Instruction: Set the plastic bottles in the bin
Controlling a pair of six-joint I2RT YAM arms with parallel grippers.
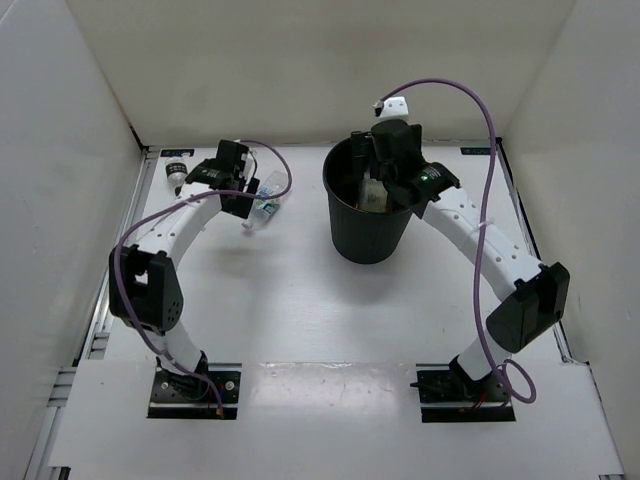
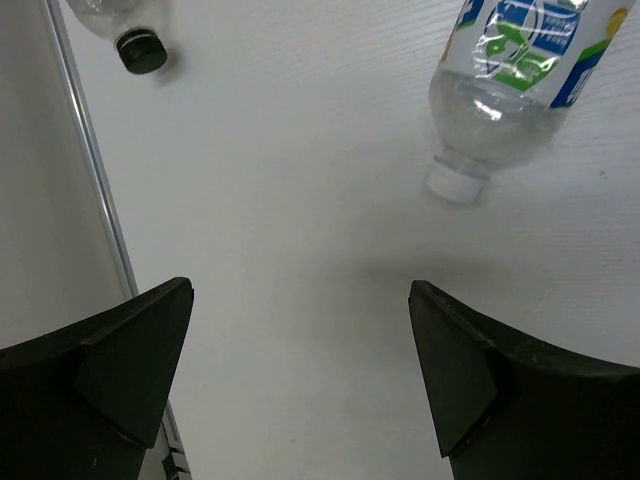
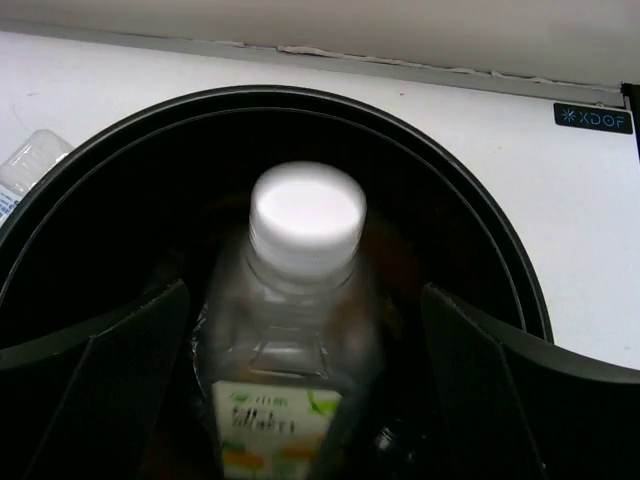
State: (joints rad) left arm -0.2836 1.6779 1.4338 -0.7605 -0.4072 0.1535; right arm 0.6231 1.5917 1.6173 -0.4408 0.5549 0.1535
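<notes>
The right arm (image 1: pixel 470 232) reaches over the bin (image 1: pixel 370 238), which stands at the far middle of the bench (image 2: pixel 300 150), so that the right jaws hang just inside its rolled rim. They are spread wide. The fruit-label bottle (image 3: pixel 295 330) sits between them, white cap uppermost, with a gap on each side, so nothing pinches it. Its cap looks smeared, so I judge it is dropping free, let go low enough to land inside rather than glance off the rim. The top view shows pale shapes down in the bin, which are this same bottle.

The left arm (image 1: pixel 175 225) bends toward the far left, where two bottles lie on their sides. The left jaws are also spread and hold nothing, hovering over bare bench. The blue-green bottle (image 2: pixel 510 80) lies just to their right, white cap toward the wrist camera. The black-capped bottle (image 2: pixel 130 35) lies further left, by the edge rail. That open stance suits a coming pick, likely of the closer blue-green one
</notes>
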